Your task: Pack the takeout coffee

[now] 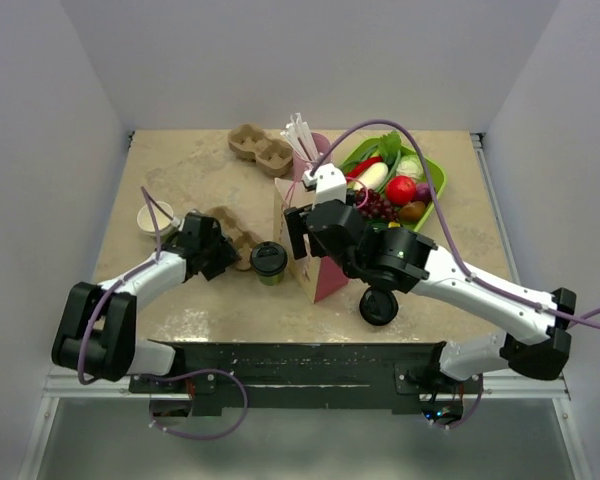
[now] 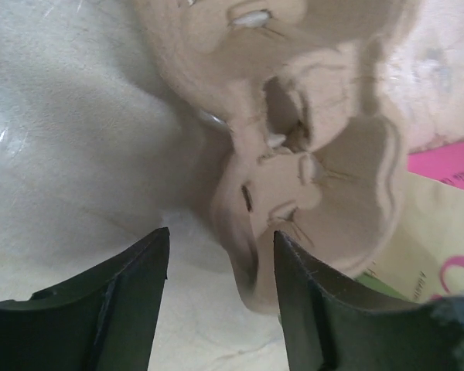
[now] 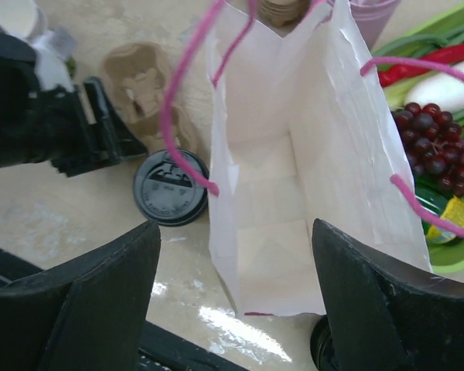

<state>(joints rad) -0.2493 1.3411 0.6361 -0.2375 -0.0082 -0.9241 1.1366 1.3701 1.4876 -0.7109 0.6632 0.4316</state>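
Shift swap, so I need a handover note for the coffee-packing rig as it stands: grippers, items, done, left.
Left gripper: open, straddling the rim of the cardboard cup carrier, gripping nothing.
Right gripper: open, over the mouth of the pink paper bag, not clamped on it.
Takeout coffee: lidded, upright on the table between carrier and bag.
Done: nothing packed; the bag interior looks empty.
Left: grasp the coffee and set it in the bag.

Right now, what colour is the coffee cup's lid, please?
Black lid, best seen in the right wrist view.
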